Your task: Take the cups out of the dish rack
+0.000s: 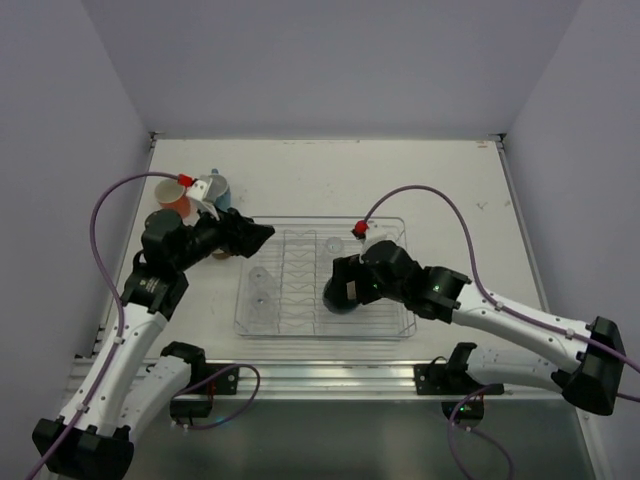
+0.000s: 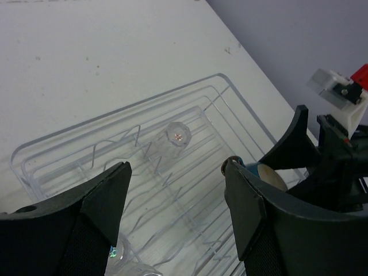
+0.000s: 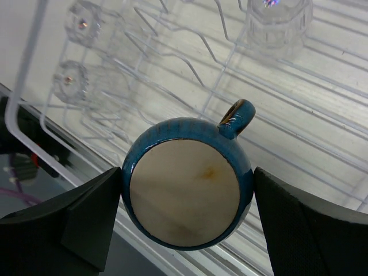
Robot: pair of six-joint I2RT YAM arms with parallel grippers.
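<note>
We found the right gripper [image 3: 187, 172] with jaws closed on the inverted dark blue cup [image 3: 184, 198], one finger against each side, in the near half of the dish rack [image 1: 300, 221]. The left gripper [image 2: 175, 169] hung with jaws wide and empty above the dish rack's left end on the desk [image 1: 400, 175]

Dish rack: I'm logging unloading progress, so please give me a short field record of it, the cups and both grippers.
rack: clear, wire dividers
in rack: blue cup, base up; clear tumblers
outside rack: orange mug, light blue mug
left gripper: open, empty, over rack
right gripper: shut on blue cup
</note>
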